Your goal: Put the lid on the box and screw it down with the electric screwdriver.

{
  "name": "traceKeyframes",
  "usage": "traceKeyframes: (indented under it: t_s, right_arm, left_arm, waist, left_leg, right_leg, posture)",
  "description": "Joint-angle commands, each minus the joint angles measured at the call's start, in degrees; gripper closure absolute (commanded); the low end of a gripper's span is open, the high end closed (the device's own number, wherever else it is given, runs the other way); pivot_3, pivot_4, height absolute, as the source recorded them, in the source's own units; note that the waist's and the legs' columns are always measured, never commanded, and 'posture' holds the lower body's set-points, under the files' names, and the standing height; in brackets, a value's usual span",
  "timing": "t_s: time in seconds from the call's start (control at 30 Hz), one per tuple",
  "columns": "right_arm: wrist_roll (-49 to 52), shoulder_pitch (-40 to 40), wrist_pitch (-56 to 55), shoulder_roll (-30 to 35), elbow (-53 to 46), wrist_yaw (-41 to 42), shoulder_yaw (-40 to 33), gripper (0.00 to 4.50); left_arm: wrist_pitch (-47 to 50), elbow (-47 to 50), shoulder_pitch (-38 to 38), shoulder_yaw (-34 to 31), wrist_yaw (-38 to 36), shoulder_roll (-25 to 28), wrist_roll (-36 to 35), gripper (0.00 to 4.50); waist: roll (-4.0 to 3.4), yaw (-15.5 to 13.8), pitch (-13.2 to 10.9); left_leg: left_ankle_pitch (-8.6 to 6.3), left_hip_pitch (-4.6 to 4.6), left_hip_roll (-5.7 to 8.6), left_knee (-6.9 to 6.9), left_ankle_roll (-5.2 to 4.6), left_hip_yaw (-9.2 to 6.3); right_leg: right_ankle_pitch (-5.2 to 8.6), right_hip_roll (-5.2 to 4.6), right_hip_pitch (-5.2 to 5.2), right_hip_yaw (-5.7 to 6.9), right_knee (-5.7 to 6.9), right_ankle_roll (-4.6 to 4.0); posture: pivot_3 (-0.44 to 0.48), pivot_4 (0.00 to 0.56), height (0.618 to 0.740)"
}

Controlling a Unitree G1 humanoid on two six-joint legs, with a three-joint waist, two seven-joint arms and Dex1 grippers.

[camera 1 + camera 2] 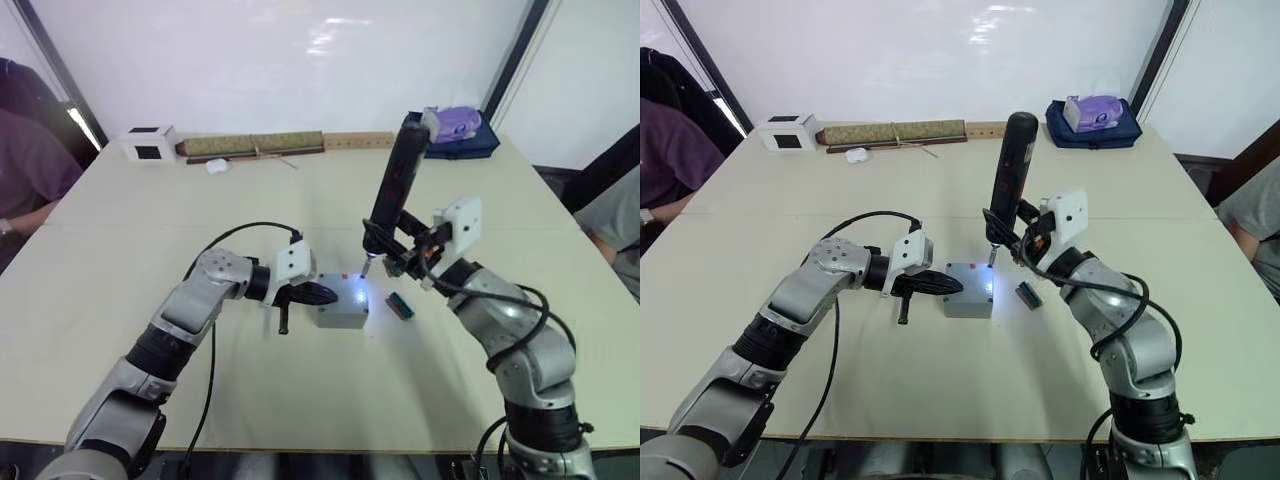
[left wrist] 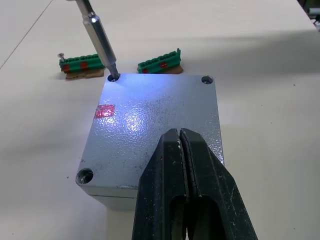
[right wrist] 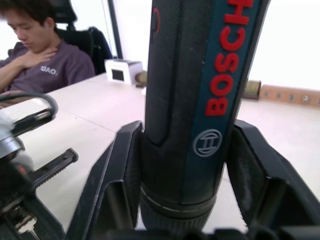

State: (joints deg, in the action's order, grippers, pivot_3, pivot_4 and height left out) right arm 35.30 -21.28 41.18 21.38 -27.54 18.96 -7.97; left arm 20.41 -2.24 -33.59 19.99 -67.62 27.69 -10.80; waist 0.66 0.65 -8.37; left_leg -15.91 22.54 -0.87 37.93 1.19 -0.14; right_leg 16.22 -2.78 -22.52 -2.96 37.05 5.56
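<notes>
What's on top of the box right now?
The lid covers the box. The shut left hand presses on it, and the electric screwdriver bit sits in one corner screw hole. The box's inside is hidden.

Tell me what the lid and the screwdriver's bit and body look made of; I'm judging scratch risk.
The lid: grey with a speckled, slightly glossy textured coat that catches the light; painted metal or plastic, unclear which. The electric screwdriver: black matte body with fine grip texture, probably rubberised plastic. Its bit: bright, smooth silver, so metal, likely steel.
</notes>
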Motion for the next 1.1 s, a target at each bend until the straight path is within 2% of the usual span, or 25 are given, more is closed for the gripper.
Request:
traceKeyframes:
  t_s: [0.03,0.27,0.4,0.47,0.53,0.67,0.77,0.83,0.9,1.0,1.1]
  right_arm:
    - [9.02,-8.41,6.95,2.19,-1.91,-4.79,-8.56,2.66]
    - [18.29,-18.76,22.43,7.93,2.09,-14.18,-15.49,2.66]
    - [22.56,-24.57,32.75,14.33,8.11,-16.02,-18.34,2.66]
    - [18.75,-23.5,36.35,21.78,12.69,-13.77,-16.41,2.66]
    - [17.36,-21.68,38.61,26.5,16.66,-11.44,-15.9,2.66]
    - [15.09,-20.41,49.03,32.26,26.57,-9.28,-15.6,2.66]
    - [11.56,-17.26,50.13,37.15,31.54,-5.79,-11.25,2.66]
    - [12.1,-17.18,50.93,37.54,39.14,-2.69,-12.17,2.66]
    - [9.13,-16.49,49.36,38.69,44.33,-0.81,-10.06,2.66]
    - [6.57,-14.78,45.13,41.43,44.97,5.59,-4.57,2.66]
    - [3.42,-13.86,39.82,43.43,46.77,11.05,-0.21,2.66]
  left_arm:
    - [1.43,-2.23,2.12,1.26,0.52,-0.51,0.66,4.5]
    - [2.88,-1.78,2.54,-0.91,5.47,-2.13,0.55,4.5]
    - [8.43,0.91,2.02,-8.13,11.66,-6.67,-5.89,4.5]
    - [11.53,4.72,1.0,-13.46,14.5,-9.66,-11.65,4.5]
    - [15.23,6.42,-0.22,-15.91,14.79,-10.54,-15.56,4.5]
    - [16.75,9.44,-1.35,-15.06,11.92,-6.94,-16.7,4.5]
    - [15.52,10.97,-0.71,-12.04,4.11,-2.29,-17.64,4.5]
    - [15.37,12.37,-0.79,-10.16,1.34,-0.13,-17.61,4.5]
    - [13.7,12.55,-1.18,-7.58,-0.11,1.98,-14.96,4.5]
    - [9.28,12.26,-0.76,-5.14,-1.05,3.94,-11.37,4.5]
    - [10.37,12.53,-0.51,-5.12,-1.54,4.03,-12.76,4.5]
  waist:
    - [-0.13,0.01,-0.13]
    - [-0.2,0.14,-0.18]
    - [-0.5,0.18,-0.42]
    - [-0.48,-0.09,-0.45]
    - [-0.23,-0.3,-0.61]
    - [-0.39,0.19,-0.74]
    - [-0.61,0.31,-0.96]
    - [-0.68,0.32,-1.13]
    - [-0.67,0.4,-1.19]
    - [-0.82,0.32,-1.28]
    - [-0.86,0.38,-1.37]
  left_leg:
    - [0.0,0.01,0.01,0.0,0.0,0.0]
    - [0.0,0.04,0.0,-0.04,0.0,-0.04]
    - [0.0,0.14,0.0,-0.06,0.0,-0.01]
    - [0.0,0.61,0.0,-0.01,-0.01,-0.04]
    - [0.01,1.06,0.02,0.1,-0.01,-0.19]
    - [-0.02,1.24,0.07,0.06,-0.05,-0.09]
    - [-0.04,1.22,0.08,0.01,-0.09,0.08]
    - [-0.04,1.22,0.1,0.01,-0.09,0.09]
    - [-0.04,1.19,0.09,0.02,-0.09,0.12]
    - [-0.04,1.14,0.11,0.02,-0.09,0.17]
    - [-0.04,1.16,0.12,0.02,-0.09,0.22]
  right_leg:
    - [0.0,-0.01,0.0,0.0,-0.01,0.0]
    - [-0.01,-0.05,-0.02,0.04,-0.03,0.01]
    - [-0.01,-0.12,-0.15,0.03,-0.02,-0.01]
    - [-0.04,-0.08,-0.57,0.05,0.03,0.06]
    - [-0.14,-0.09,-0.94,0.15,0.06,0.23]
    - [-0.13,-0.06,-1.05,0.13,-0.1,0.24]
    - [-0.13,-0.03,-1.16,0.03,-0.1,0.24]
    - [-0.13,0.09,-1.19,0.03,-0.07,0.23]
    - [-0.13,0.19,-1.21,0.01,0.0,0.23]
    - [-0.13,0.19,-1.2,-0.02,0.0,0.23]
    - [-0.13,0.18,-1.22,-0.06,-0.01,0.24]
  posture:
    - [0.0,0.15,0.74]
    - [0.0,0.15,0.74]
    - [0.0,0.15,0.74]
    - [0.0,0.15,0.74]
    - [0.0,0.15,0.74]
    - [0.0,0.15,0.74]
    - [0.0,0.15,0.74]
    - [0.0,0.15,0.74]
    - [0.0,0.15,0.74]
    - [0.0,0.15,0.74]
    - [0.0,0.15,0.74]
